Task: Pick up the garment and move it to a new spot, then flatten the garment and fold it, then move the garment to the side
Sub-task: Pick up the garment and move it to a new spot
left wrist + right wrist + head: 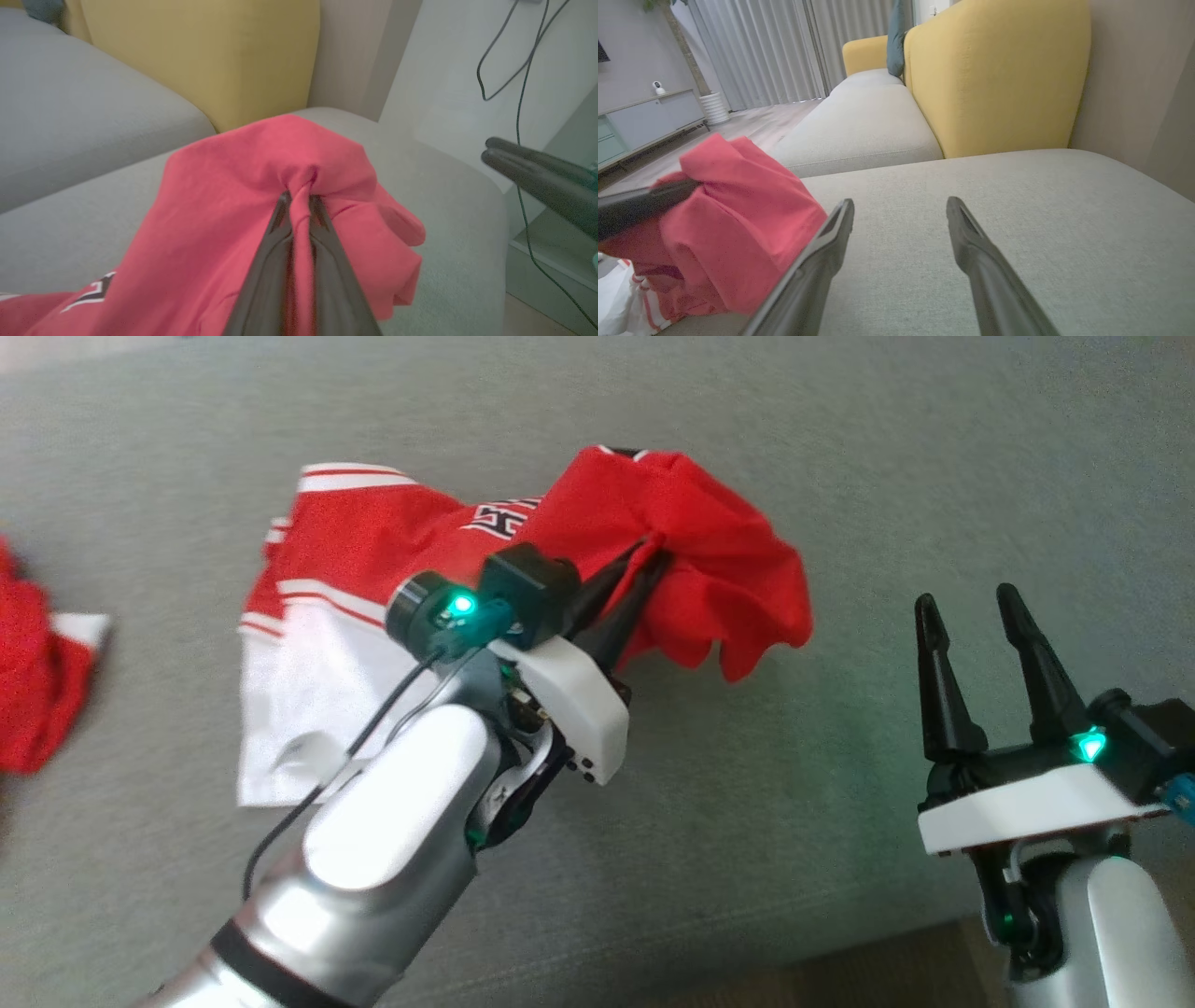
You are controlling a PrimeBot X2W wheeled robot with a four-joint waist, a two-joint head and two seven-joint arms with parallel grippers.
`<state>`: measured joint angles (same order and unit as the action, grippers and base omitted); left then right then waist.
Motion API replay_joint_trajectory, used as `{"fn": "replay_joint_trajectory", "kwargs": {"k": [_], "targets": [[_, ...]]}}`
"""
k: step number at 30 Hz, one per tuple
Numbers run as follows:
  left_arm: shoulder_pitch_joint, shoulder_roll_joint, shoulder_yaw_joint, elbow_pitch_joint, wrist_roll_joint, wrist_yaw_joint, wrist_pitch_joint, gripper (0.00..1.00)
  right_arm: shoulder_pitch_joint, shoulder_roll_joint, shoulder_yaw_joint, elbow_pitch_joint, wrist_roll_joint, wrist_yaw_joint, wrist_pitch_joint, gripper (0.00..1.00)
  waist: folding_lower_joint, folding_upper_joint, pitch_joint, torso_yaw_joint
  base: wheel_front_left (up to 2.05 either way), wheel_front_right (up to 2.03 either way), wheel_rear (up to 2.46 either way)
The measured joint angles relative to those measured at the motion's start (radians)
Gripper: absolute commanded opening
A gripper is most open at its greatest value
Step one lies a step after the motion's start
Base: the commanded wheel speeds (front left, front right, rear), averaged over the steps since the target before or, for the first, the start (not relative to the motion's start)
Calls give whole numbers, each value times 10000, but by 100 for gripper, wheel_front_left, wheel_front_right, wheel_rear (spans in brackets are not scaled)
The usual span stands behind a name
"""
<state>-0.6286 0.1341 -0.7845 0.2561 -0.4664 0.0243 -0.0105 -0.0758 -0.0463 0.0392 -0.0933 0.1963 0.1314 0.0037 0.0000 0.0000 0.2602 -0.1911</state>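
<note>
Red-and-white striped garment, grey sofa, yellow backrest

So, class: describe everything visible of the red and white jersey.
The jersey is soft red cloth with white striped trim, a white panel and dark lettering. It lies crumpled on the grey sofa cushion, one end lifted in a bunch where the left gripper is shut on a pinch of red fabric. The open right gripper stands apart from it.
</note>
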Motion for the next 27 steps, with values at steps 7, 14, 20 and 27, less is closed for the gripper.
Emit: {"fn": "replay_joint_trajectory", "kwargs": {"k": [7,14,20,27], "targets": [[-430,-295,-456,1801,278,-169,-134,48,-6,4,17,311,228,0,-309,100,0,0,618,-743,0,0,0],[-546,-408,-591,1944,529,-284,-1547,100,-30,8,-63,522,238,0,-405,100,0,0,622,-689,0,0,0],[70,123,104,966,527,247,-2339,100,-61,8,-132,606,219,0,-416,100,0,0,232,-289,0,0,0],[1899,1223,2426,-888,531,1421,-2447,100,-54,10,-263,583,10,0,-267,100,0,0,-151,511,0,0,0]]}}
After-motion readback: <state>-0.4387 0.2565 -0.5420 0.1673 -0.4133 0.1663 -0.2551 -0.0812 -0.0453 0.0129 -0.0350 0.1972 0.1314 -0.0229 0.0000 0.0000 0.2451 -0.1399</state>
